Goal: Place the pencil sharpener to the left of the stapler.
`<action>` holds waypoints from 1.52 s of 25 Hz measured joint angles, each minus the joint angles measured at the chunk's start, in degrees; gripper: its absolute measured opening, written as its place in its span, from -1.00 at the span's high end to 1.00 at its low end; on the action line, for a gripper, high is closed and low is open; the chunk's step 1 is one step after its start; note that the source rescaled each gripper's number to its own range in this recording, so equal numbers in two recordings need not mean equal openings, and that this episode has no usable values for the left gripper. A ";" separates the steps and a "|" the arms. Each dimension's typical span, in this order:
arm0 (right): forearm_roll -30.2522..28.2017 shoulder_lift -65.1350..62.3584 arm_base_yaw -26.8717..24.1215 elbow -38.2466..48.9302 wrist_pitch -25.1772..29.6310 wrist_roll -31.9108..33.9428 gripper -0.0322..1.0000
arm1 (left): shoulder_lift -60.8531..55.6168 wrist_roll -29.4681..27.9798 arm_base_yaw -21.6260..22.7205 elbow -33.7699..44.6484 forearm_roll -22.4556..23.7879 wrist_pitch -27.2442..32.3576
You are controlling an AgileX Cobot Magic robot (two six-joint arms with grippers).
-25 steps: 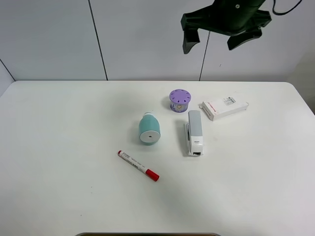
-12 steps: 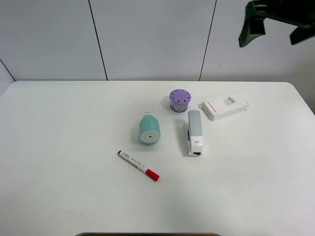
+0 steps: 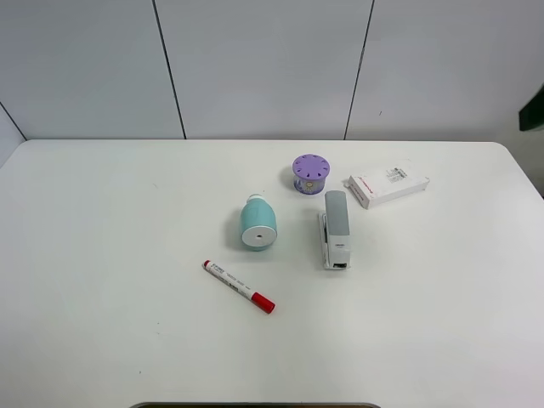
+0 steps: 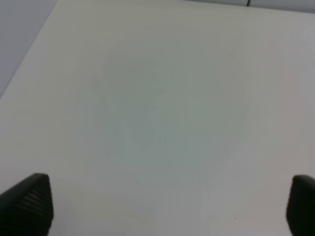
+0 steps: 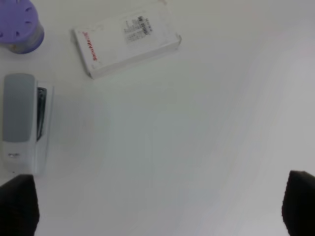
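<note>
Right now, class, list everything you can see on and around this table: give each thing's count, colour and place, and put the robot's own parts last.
pencil sharpener: 1, teal with a white face, lying near the table's middle, left of the stapler
stapler: 1, grey over white, right of the pencil sharpener, apart from it
pen holder: 1, purple with holes on top, behind the stapler
box: 1, white with red print, right of the pen holder
marker: 1, white with a red cap, in front of the pencil sharpener
table: 1, white, under everything
left gripper: 1, black, open over bare table
right gripper: 1, black, open, above the table right of the stapler, holding nothing
</note>
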 joint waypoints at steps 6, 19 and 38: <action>-0.05 -11.33 -4.03 7.77 0.26 -3.04 -1.00 | 0.00 0.00 0.00 0.00 0.00 0.00; 0.22 -34.12 -4.47 19.38 3.06 -3.69 -1.00 | 0.00 0.00 0.00 0.00 0.00 0.00; 3.04 -56.02 -4.47 33.43 -2.91 -2.53 -1.00 | 0.00 0.00 0.00 0.00 0.00 0.00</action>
